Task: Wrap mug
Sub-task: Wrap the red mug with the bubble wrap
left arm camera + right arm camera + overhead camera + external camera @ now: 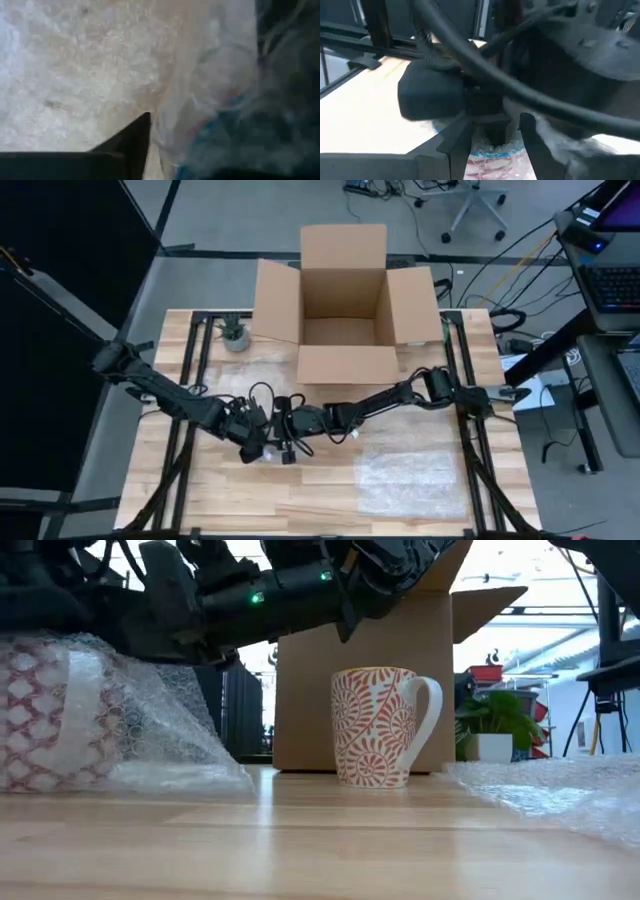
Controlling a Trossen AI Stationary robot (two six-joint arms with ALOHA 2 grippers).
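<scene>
A mug wrapped in bubble wrap (60, 720) rests on the table at its middle, red pattern showing through; in the high view both grippers cover most of it. My left gripper (262, 446) and my right gripper (291, 442) meet over it, each shut on the bundle. The right wrist view shows the bundle (495, 162) between my right fingers. A second, bare mug (385, 725) with orange swirls stands upright on its base farther back, in front of the box in the low view. My left gripper has bubble wrap (200, 100) right against the one finger (134, 142) that shows. The wrap hides the other finger, so which part it holds cannot be told. My right gripper has the bundle's upper part (492, 156) between its two fingers (457, 145), coming slanting down from the table's right. The bundle's underside rests on the table.
An open cardboard box (345, 300) stands at the far edge, behind the bare mug. A loose sheet of bubble wrap (400, 470) lies flat on the near right of the table. Black frame rails (190, 380) run along both sides.
</scene>
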